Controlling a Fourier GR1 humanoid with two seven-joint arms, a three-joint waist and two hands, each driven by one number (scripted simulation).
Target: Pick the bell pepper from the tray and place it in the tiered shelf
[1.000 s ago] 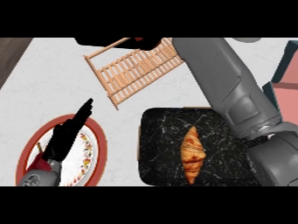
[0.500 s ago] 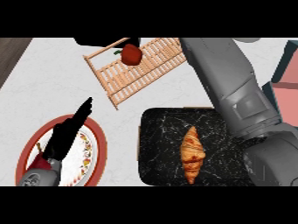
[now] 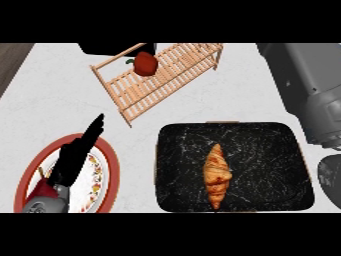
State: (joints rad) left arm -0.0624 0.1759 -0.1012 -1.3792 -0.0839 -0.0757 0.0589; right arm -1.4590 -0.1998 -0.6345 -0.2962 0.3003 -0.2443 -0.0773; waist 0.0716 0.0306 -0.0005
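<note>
White counter (image 3: 47, 95) fills most of the head view, with a strip of dark wood along its left edge. Over the counter's near left corner the left hand (image 3: 73, 157) hangs above a red-rimmed plate (image 3: 110, 172), its black fingers (image 3: 94, 129) straight and close together, pointing toward the far edge and holding nothing; the grey wrist sits at the near edge. Along the counter's right side a thick grey right forearm (image 3: 313, 90) comes in from the near right corner and runs toward the far edge, where it leaves the view. The right hand itself does not show.

At the far edge, left of centre, the bell pepper (image 3: 145, 64) lies on the slats of the tiered shelf (image 3: 165, 82), a pale wooden rack set aslant on the counter. It is red and glossy, with a small dark green stem at its left side, and rests at the shelf's far left end, apart from both arms. A dark object sits just behind the shelf there.

Near the counter's near edge, right of the plate, stands the black marbled tray (image 3: 269, 145), carrying only a golden croissant (image 3: 216, 175) laid near to far, a little left of its middle.
</note>
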